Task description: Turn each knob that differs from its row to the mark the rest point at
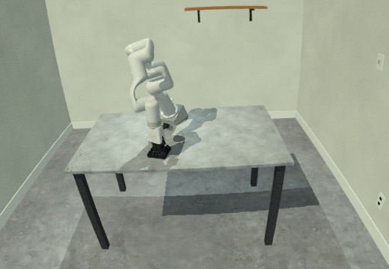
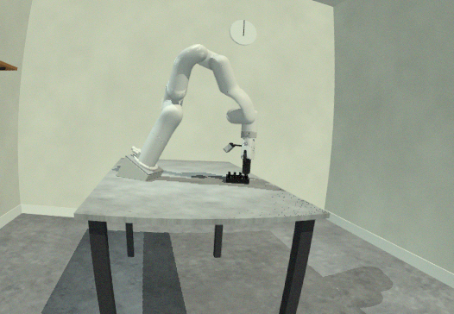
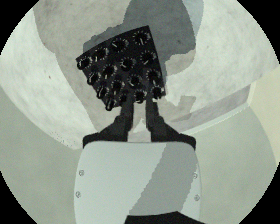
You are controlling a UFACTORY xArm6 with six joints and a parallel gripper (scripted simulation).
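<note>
The black knob box [image 1: 160,154] [image 2: 236,178] [image 3: 120,63] stands on the grey table [image 1: 238,140] [image 2: 170,203], its four rows of dark knobs showing in the wrist view. The knob lines and printed names are too small to read. My gripper [image 1: 159,145] [image 2: 246,172] [image 3: 139,100] points straight down over the edge of the box nearest the wrist camera. Its fingers stand a narrow gap apart, with the tips level with the knob tops on either side of one edge knob. I cannot tell which knob it is. I see nothing gripped.
The arm's base [image 1: 179,112] [image 2: 140,170] is mounted on the table behind the box. A wooden shelf [image 1: 225,7] hangs on the far wall, well away. The table's front edge is close to the box.
</note>
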